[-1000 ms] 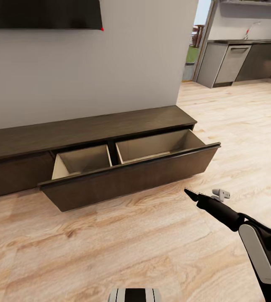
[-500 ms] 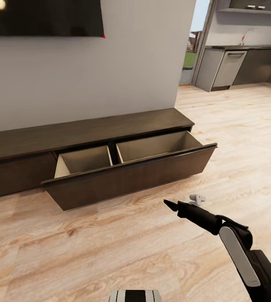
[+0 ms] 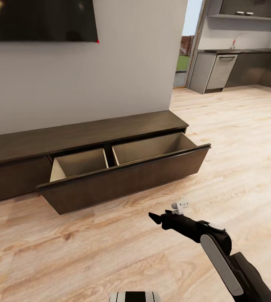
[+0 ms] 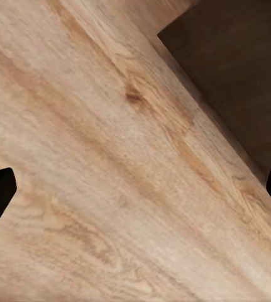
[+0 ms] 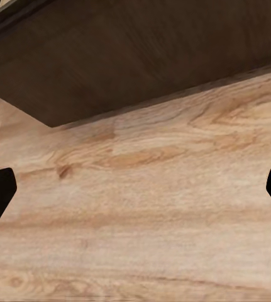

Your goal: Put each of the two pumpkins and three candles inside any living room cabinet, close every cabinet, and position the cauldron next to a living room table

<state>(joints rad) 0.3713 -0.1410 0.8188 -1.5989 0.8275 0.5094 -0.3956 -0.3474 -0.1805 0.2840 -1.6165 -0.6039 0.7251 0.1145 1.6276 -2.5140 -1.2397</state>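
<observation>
**Drawer's hanging open, right arm creeping in**

So, the cabinet (image 3: 81,138) sits low against the grey wall under the TV (image 3: 39,20), and its right-hand drawer (image 3: 127,176) is pulled well out, both pale wood compartments bare as far as I can see. No pumpkins or candles anywhere in sight from here.

Compared to a second ago, the right gripper (image 3: 154,217) has slid leftward and lower across the view, so it now hangs over the wood floor (image 3: 110,251) in front of the drawer's right half rather than off past its corner. The whole view has swung a bit too, so the kitchen units (image 3: 219,71) sit further left and lower than before.

In both wrist views the fingers are spread wide with nothing between them, just floor and dark cabinet wood: right gripper (image 5: 135,182), left gripper (image 4: 135,189).
</observation>
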